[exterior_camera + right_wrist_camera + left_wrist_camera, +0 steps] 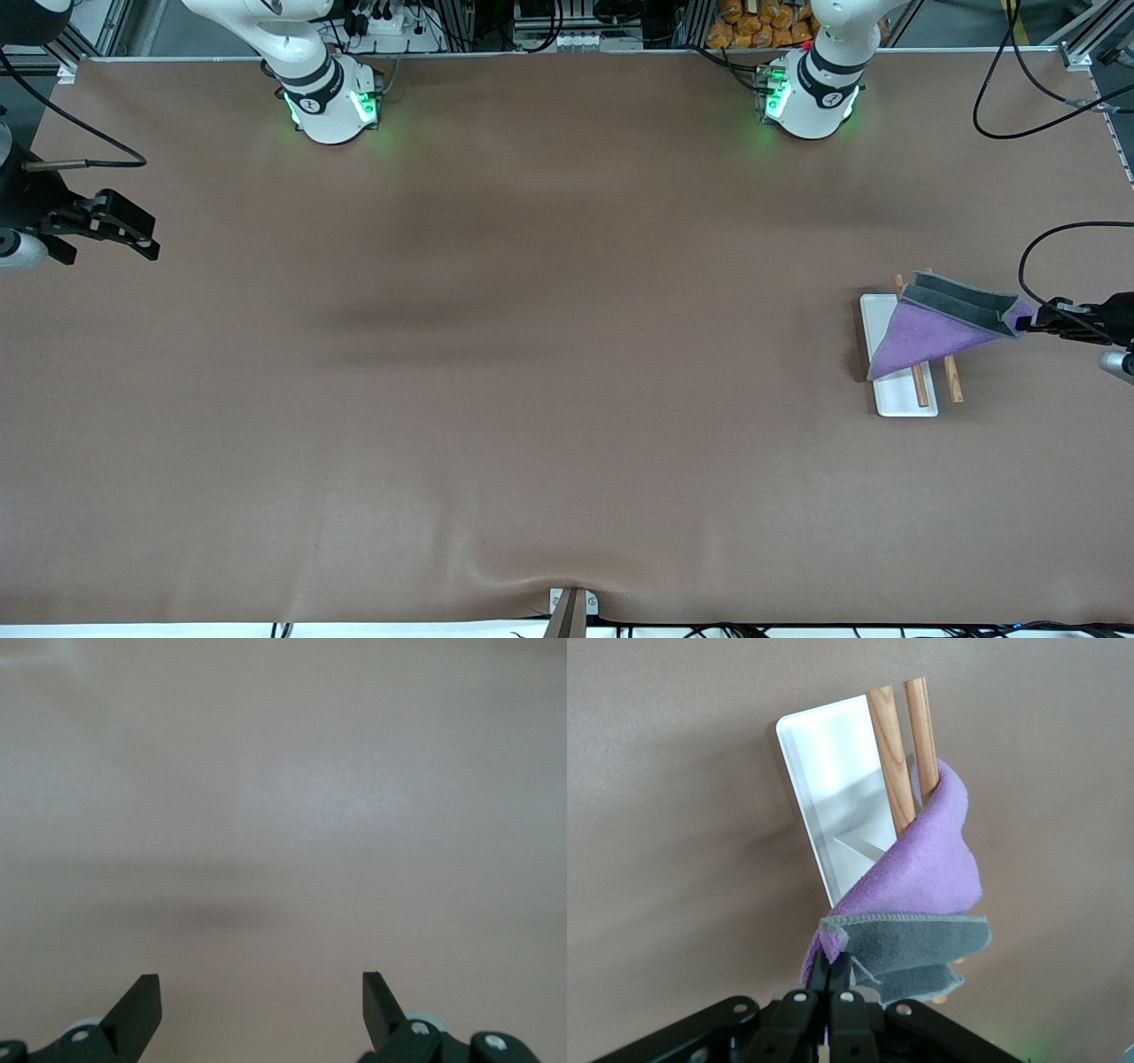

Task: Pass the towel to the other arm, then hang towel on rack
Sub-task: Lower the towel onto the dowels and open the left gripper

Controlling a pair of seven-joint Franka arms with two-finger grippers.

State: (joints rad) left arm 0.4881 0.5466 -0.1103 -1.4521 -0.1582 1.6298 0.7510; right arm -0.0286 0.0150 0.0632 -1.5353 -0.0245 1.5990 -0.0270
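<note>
Here, at the right arm's end of the table (496, 372), whose surface is a smooth, matte brown sheet, the right gripper (133, 232) hangs over bare table, waiting. Its two black, wedge-shaped fingers (137, 1010) are spread wide apart with nothing between them; the right wrist view shows only plain brown surface under them.

Toward the left arm's end sits the rack (893, 390): a flat, glossy white rectangular plate with rounded corners, carrying two thin, round wooden rods (890, 753) with a light brown grain, which run side by side. The towel (935, 332) is draped over the rods and the plate, up off the table. It is a soft, fuzzy cloth, purple on the face that spreads down in a triangle over the plate and dark grey on the face that folds back along its upper edge, with a stitched hem showing at the fold.

The left gripper (1028, 323) is over the table just beside the rack, its black fingers clenched on one corner of the towel, where the cloth bunches into a narrow point.
</note>
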